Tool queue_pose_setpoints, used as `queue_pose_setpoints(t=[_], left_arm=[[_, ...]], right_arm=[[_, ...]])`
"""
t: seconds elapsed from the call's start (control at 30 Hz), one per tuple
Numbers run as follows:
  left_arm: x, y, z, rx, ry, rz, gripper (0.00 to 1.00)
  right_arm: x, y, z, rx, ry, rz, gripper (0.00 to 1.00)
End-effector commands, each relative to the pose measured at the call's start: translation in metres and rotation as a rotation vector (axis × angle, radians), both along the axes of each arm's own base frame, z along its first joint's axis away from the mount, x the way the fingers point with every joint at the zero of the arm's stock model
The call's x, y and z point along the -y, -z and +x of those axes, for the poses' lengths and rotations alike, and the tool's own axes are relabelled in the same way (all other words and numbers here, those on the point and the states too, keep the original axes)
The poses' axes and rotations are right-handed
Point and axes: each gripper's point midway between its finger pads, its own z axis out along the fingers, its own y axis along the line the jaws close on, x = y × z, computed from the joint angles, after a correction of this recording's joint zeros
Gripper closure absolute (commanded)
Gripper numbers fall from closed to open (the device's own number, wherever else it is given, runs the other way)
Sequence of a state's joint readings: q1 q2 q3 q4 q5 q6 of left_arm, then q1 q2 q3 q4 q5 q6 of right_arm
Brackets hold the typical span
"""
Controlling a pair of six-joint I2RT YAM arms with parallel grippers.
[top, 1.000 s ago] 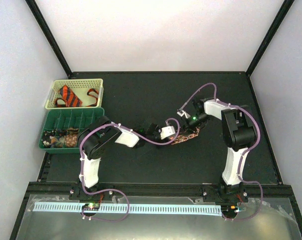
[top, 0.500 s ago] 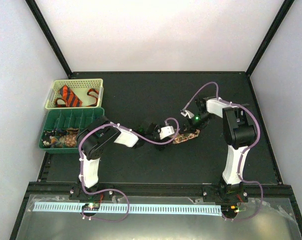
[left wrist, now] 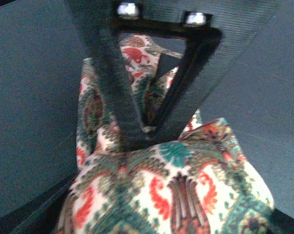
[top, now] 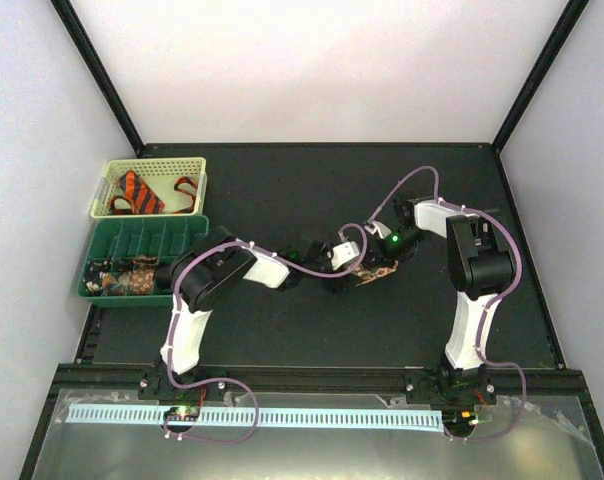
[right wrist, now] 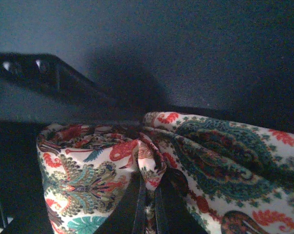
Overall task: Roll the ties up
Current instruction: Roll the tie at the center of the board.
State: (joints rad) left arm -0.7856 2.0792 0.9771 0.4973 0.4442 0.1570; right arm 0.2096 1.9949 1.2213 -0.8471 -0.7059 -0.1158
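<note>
A paisley tie (top: 374, 272) in cream, red and green lies bunched on the black table between the two arms. My right gripper (top: 381, 260) is shut on it: in the right wrist view its fingertips (right wrist: 151, 184) pinch a raised fold of the tie (right wrist: 225, 151). My left gripper (top: 352, 270) is right against the tie's left end, open, and the tie (left wrist: 186, 185) fills the space between its spread jaws. The right gripper's black fingers (left wrist: 122, 97) show ahead in the left wrist view. An orange tie with black stripes (top: 142, 192) lies in the cream basket (top: 157, 163).
A green divided tray (top: 147, 228) stands at the left, below the basket, with small dark coils (top: 132, 278) in its near compartments. Purple cables loop off both arms. Black wall posts rise at the back corners.
The left arm has reached right up to the tie and its jaws have spread. The right gripper has shut on a fold, and the tie has bunched shorter.
</note>
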Motion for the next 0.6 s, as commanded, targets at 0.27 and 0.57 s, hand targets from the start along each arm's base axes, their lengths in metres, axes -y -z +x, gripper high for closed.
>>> queue_pose_setpoints(t=[0.27, 0.57], left_arm=[[-0.040, 0.028, -0.027, 0.043, 0.020, 0.191, 0.56], [-0.062, 0.052, -0.041, 0.009, 0.046, 0.312, 0.54]], right_arm=[[-0.003, -0.009, 0.003, -0.041, 0.024, 0.049, 0.61], [-0.043, -0.055, -0.022, -0.111, -0.034, 0.265, 0.43]])
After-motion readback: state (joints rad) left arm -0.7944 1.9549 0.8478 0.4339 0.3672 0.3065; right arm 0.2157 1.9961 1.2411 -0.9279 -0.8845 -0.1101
